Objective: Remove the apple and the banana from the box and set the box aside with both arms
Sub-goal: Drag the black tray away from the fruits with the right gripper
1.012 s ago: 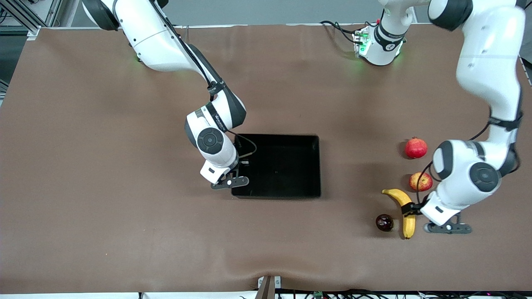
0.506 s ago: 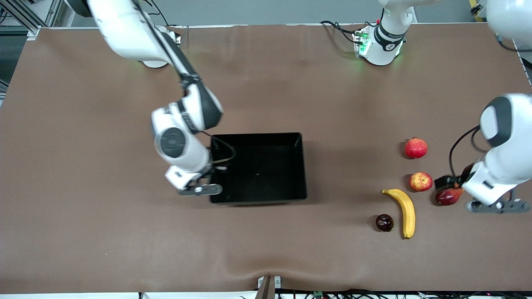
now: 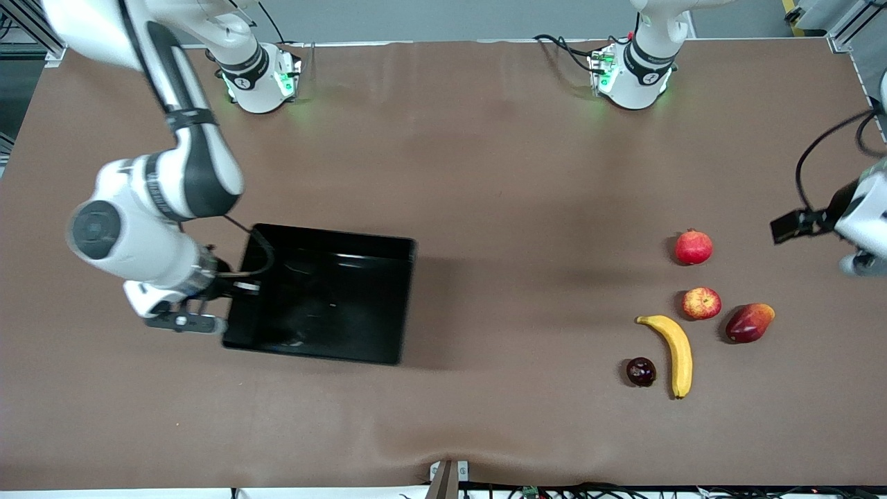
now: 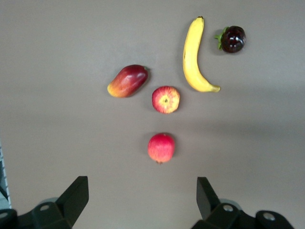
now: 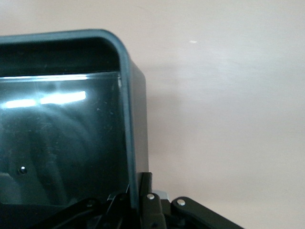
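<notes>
A: Start at the right arm's end of the counter (image 3: 443,138). How does the box (image 3: 326,305) look to handle?

B: Glossy black plastic with low thin walls, so I'd judge it light, fairly stiff and a bit slippery. The right gripper (image 3: 232,291) has its jaws clamped on the wall at the end toward the right arm, about midway along it, as the right wrist view shows (image 5: 138,191). A one-sided pinch like that may let the box swivel; it sits slightly skewed now.

A: Anything inside it?

B: Nothing I can see. Nothing stands near it on the counter either.

A: And toward the left arm's end?

B: The apple (image 3: 701,303) and the banana (image 3: 675,350) lie on the counter, near each other but apart. Around them are a pomegranate (image 3: 694,247), a mango (image 3: 749,323) and a small dark fruit (image 3: 641,371) just beside the banana.

A: The left gripper (image 4: 143,200)?

B: Jaws wide apart, empty, up over the counter at that end, above the pomegranate's side of the fruit group.
</notes>
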